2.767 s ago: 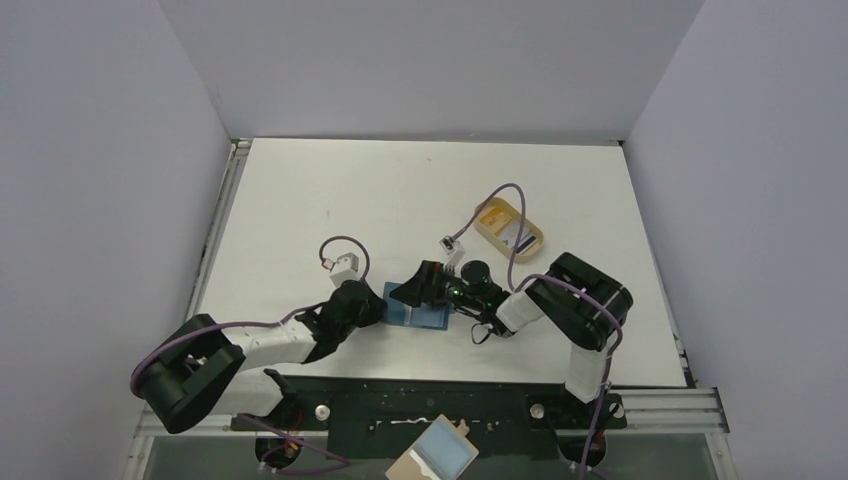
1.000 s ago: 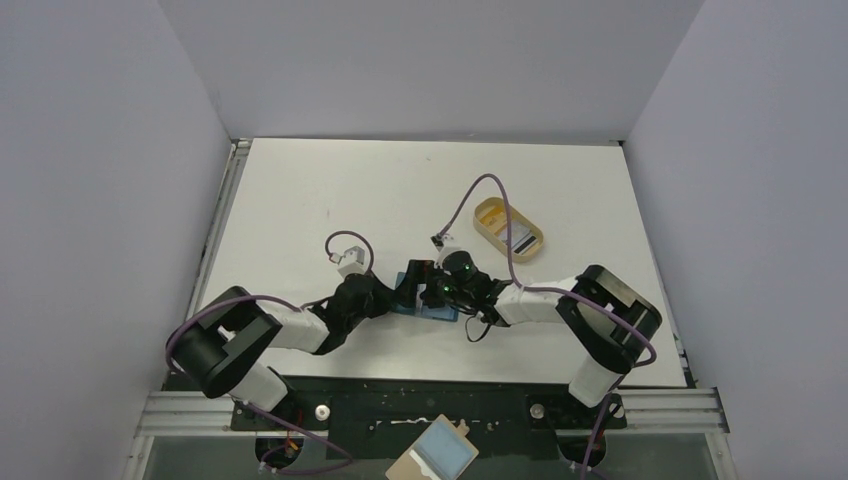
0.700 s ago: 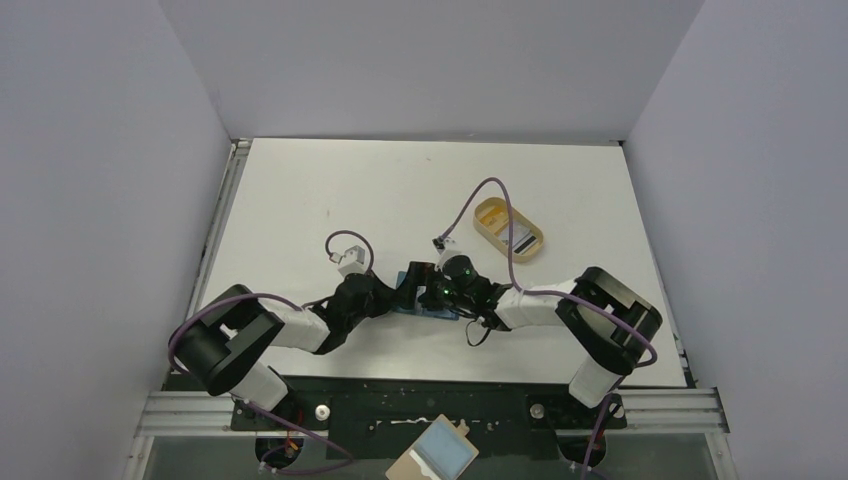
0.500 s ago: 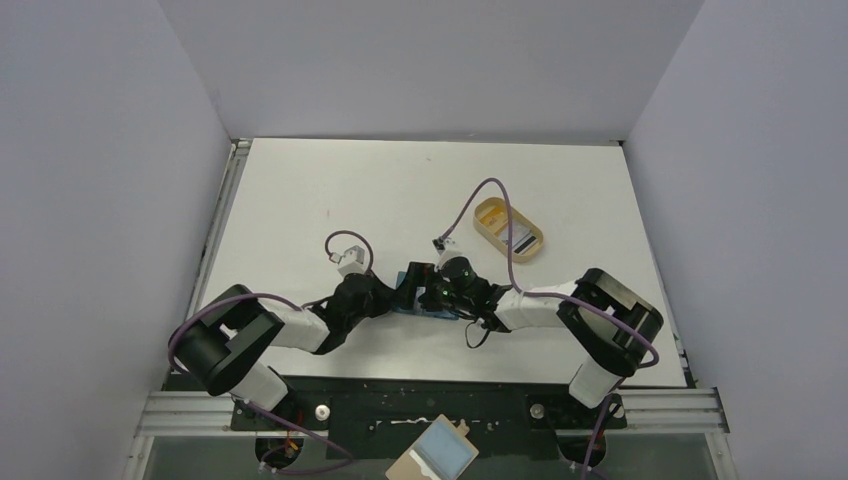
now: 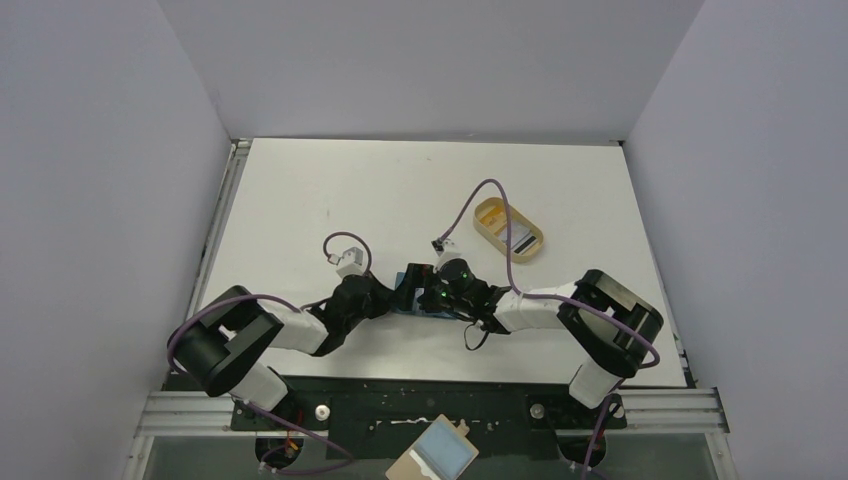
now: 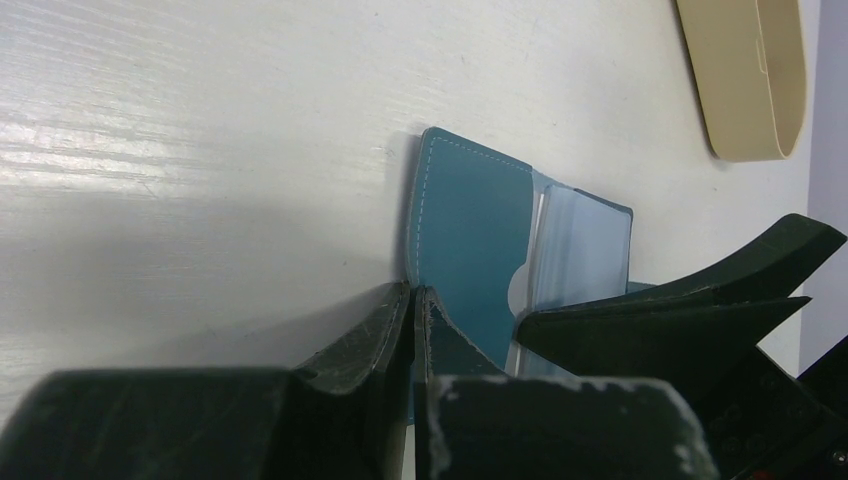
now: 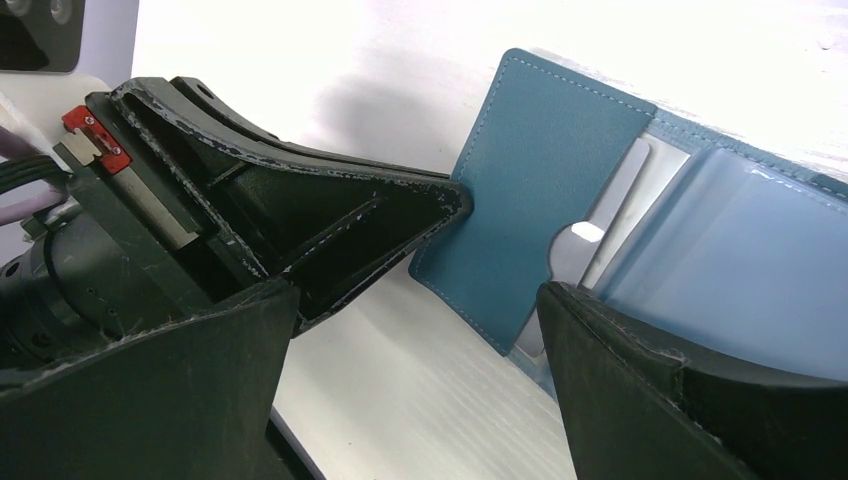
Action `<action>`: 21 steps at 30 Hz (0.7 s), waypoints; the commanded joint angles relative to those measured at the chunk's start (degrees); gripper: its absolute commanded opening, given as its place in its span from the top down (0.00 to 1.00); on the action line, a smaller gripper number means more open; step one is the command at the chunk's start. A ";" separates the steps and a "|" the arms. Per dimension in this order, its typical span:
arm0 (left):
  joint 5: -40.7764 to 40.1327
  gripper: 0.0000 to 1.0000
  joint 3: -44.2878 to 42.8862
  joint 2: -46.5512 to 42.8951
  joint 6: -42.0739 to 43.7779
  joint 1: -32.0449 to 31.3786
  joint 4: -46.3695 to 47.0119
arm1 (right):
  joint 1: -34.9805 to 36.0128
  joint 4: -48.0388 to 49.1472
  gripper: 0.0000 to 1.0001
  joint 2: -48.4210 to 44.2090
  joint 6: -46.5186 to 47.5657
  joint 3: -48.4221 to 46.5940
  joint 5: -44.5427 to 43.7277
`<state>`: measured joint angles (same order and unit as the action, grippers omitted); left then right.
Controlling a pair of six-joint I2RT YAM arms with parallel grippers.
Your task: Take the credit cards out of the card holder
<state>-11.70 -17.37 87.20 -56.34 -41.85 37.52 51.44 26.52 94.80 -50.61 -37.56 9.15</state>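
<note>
— Teal card holder (image 6: 470, 240)?
— Open on the table (image 6: 200, 100); my left gripper (image 6: 412, 300) pinches its flap; my right gripper (image 7: 418, 290) gapes, holding nothing; a grey credit card (image 7: 578, 240) peeks out, mostly hidden.

Lab test cell: white table (image 5: 330, 180) boxed by plain pale walls (image 5: 430, 60), aluminium rail (image 5: 660, 408) in front.

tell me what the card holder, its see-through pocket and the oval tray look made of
The card holder: looks like leather or faux leather, matte teal, with a stitched seam along its edge.
The see-through pocket: probably thin soft plastic, glossy, catching pale glare and rippling.
The oval tray: smooth tan, matte, one-piece wall; likely moulded plastic, though the pictures leave it open.
</note>
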 commanded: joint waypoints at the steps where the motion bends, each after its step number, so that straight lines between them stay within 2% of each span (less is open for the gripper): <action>1: 0.28 1.00 1.45 2.03 1.66 -0.21 -7.73 | 3.79 10.37 0.02 -4.27 -1.36 -2.43 7.76; 8: 0.28 1.00 1.72 2.01 1.67 -0.16 -7.29 | 3.93 13.14 0.02 -4.04 -2.20 -2.67 9.68; 21: 0.54 1.00 1.72 2.40 1.67 0.10 -6.89 | 3.41 9.23 0.02 -5.65 -0.74 -2.06 7.99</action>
<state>-11.09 -16.75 87.02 -56.42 -41.89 38.33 52.12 28.36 94.02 -51.27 -37.67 9.96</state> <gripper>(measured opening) 0.008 0.982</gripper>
